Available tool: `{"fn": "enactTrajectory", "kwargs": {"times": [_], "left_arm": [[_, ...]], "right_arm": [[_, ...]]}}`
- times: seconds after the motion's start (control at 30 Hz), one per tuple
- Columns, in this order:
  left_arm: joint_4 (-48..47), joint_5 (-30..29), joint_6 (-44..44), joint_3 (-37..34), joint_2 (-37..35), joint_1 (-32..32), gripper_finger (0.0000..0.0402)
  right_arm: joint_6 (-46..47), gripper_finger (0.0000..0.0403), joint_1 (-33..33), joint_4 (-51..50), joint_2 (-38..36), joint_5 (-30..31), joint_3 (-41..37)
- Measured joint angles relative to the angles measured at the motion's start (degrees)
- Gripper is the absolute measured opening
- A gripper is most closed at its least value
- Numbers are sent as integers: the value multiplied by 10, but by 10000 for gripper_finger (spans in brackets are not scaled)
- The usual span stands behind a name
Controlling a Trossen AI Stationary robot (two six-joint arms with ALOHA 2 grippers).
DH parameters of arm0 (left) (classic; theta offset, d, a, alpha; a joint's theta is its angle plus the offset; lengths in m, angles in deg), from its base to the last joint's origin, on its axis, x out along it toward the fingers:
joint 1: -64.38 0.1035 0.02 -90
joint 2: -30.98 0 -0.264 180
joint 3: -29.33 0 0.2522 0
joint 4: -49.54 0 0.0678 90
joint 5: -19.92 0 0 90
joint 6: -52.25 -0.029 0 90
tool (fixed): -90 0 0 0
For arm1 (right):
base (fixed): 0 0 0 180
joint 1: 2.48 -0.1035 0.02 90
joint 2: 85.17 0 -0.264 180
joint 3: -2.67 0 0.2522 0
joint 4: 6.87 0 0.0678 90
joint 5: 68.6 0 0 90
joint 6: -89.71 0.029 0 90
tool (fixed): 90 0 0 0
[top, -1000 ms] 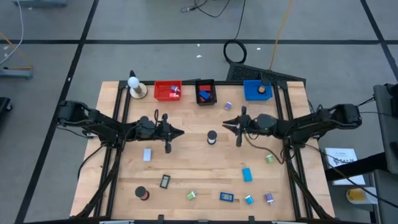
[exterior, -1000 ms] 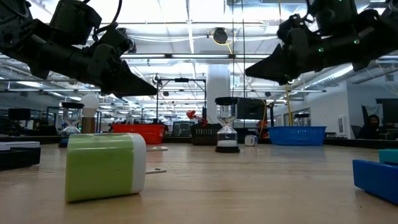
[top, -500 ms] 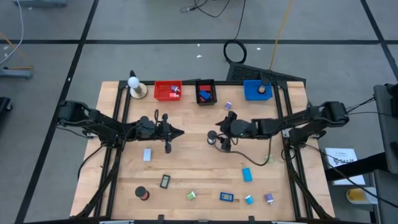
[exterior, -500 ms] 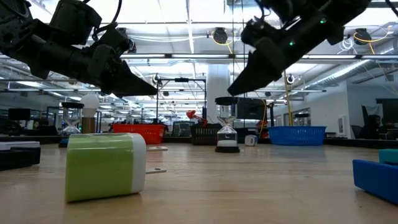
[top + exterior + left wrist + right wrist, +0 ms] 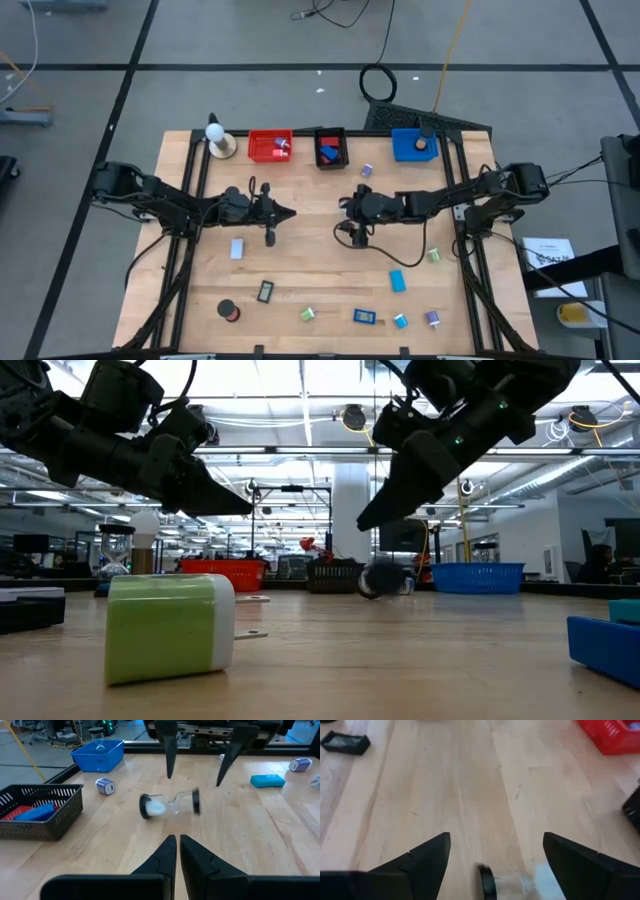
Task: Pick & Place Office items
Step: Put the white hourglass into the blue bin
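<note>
Loose on the table lie four blue or light-blue blocks (image 5: 397, 281), two green pieces (image 5: 307, 314), two purple pieces (image 5: 432, 318), one black roll (image 5: 229, 311), one black-framed rectangle (image 5: 265, 291) and one hourglass (image 5: 170, 804), beside three bins (image 5: 269, 145) and one white ball (image 5: 214, 130).

Bright overhead lighting; soft shadows; hourglass (image 5: 170, 804) motion-blurred; right wrist view soft.

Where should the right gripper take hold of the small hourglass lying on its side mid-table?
Probably at the clear glass middle of the hourglass, between its black end caps. The open right gripper hangs above it, but must turn about a quarter before coming down to close across the long axis. Its round shape could roll; closing across it should stop that.
</note>
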Motion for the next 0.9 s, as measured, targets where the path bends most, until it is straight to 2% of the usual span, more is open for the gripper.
{"fn": "enactTrajectory", "kwargs": {"times": [0.17,0.27,0.4,0.47,0.63,0.9], "left_arm": [[-1,0,0,0,0,0,31],[0,0,0,0,0,0,31],[0,0,0,0,0,0,31],[1,0,0,0,0,0,31],[4,0,0,0,0,0,31],[3,0,4,0,0,0,31]], "right_arm": [[9,300,0,1,-5,6,0],[81,302,0,-36,-16,38,0],[222,306,-1,-158,-17,92,25],[264,306,-1,-195,-16,104,31],[316,306,-2,-187,2,105,33],[315,305,7,-120,73,104,34]]}}
